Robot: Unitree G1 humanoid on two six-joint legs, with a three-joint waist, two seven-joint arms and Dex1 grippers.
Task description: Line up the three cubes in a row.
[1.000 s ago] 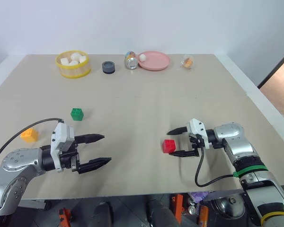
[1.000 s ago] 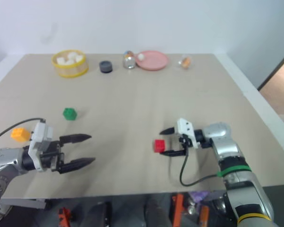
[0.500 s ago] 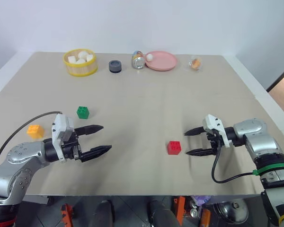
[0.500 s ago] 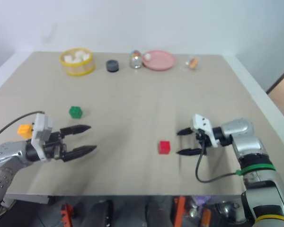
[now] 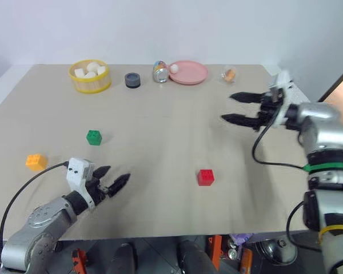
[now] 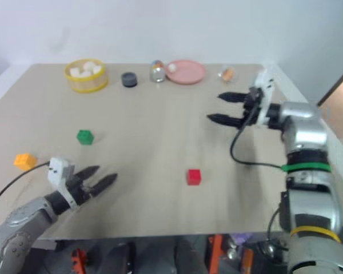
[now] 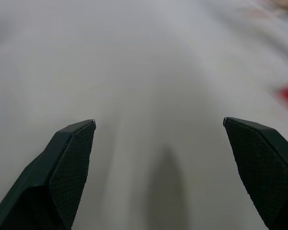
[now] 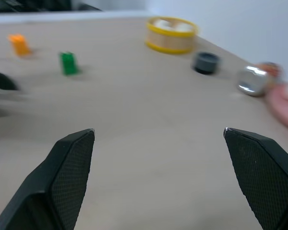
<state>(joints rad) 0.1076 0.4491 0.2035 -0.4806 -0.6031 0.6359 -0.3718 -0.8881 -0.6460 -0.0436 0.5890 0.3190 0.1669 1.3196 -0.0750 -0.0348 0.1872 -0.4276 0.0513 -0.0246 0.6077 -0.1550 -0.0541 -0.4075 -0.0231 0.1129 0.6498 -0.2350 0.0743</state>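
Observation:
Three cubes lie apart on the tan table [image 5: 171, 137]. The red cube [image 5: 205, 177] sits near the front middle, the green cube [image 5: 94, 137] left of centre, the orange-yellow cube [image 5: 36, 161] near the left edge. My left gripper [image 5: 113, 178] hovers low at the front left, open and empty, pointing toward the back right. My right gripper [image 5: 235, 108] is raised over the right side of the table, open and empty, well away from the red cube. In the right wrist view the green cube [image 8: 67, 63] and the orange-yellow cube [image 8: 20, 44] stand beyond the open fingers.
Along the far edge stand a yellow basket [image 5: 90, 76] of white lumps, a dark round puck [image 5: 132, 80], a shiny can [image 5: 159, 72], a pink plate [image 5: 188, 72] with a white ball, and a small clear item [image 5: 229, 73]. The table's right edge [image 5: 300, 114] is close to my right arm.
My right gripper has lifted away from the red cube, going up and back over the right side. My left gripper has sunk lower and turned toward the far edge. The cubes stay where they were.

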